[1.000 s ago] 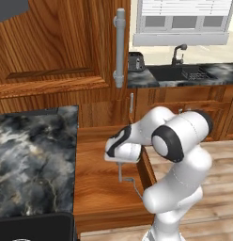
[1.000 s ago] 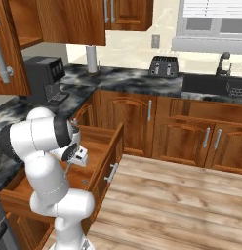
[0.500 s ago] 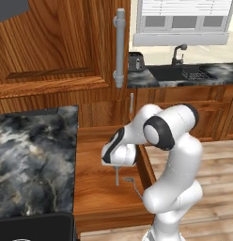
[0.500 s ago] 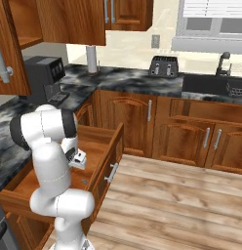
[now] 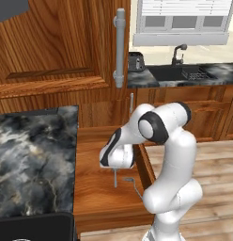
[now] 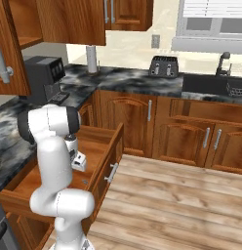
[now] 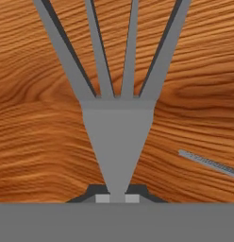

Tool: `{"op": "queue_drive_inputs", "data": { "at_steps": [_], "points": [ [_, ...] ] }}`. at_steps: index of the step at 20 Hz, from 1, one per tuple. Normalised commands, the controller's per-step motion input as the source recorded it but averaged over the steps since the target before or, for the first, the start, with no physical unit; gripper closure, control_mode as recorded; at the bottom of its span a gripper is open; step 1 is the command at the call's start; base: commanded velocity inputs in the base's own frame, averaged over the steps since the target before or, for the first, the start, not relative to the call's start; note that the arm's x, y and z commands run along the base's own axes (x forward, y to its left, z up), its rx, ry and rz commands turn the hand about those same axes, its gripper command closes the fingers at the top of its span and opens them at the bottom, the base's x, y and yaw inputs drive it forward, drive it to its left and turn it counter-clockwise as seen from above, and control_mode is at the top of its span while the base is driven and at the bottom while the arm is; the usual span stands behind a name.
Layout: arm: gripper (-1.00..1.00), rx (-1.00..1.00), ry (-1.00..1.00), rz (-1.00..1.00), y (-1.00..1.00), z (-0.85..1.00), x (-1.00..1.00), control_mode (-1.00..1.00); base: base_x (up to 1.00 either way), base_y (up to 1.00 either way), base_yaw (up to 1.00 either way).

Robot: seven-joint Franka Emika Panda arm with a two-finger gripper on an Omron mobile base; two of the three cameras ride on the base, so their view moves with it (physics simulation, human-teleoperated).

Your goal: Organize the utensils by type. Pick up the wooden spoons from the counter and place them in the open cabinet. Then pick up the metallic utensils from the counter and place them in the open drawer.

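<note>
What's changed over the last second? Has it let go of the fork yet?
Not yet. The arm has swung the gripper left, further over the open drawer. The fork is still pinched in the fingers, tines up. The other metal utensil still lies on the drawer bottom.

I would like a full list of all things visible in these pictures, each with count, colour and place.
fork: one, grey, held by its neck, handle pointing down over the drawer bottom
second metal utensil: one, grey, thin, lying in the drawer near its front right corner
open drawer: one, reddish-brown wood, pulled out below the counter
counter: black stone with white swirls, left of the drawer
toaster: one, dark, on the far counter
coffee machine: one, black, on the corner counter
sink: one, dark, under the window
gripper: one, white and dark, jaws shut on the fork, above the drawer
</note>
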Motion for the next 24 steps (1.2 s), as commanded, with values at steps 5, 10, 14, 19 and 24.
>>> {"op": "queue_drive_inputs", "data": {
  "at_steps": [5,10,14,19,24],
  "points": [
    [1.0,0.0,0.0,0.0,0.01,-0.15,0.05,-1.0,0.0,0.0,0.0],
    [1.0,0.0,0.0,0.0,0.0,-0.12,0.02,-1.0,0.0,0.0,0.0],
    [1.0,0.0,0.0,0.0,0.01,-0.1,0.05,-1.0,0.0,0.0,0.0],
    [1.0,0.0,0.0,0.0,0.01,-0.09,0.07,-1.0,0.0,0.0,0.0],
    [-1.0,0.0,0.0,0.0,0.01,-0.08,0.07,-1.0,0.0,0.0,0.0]
  ]
}}
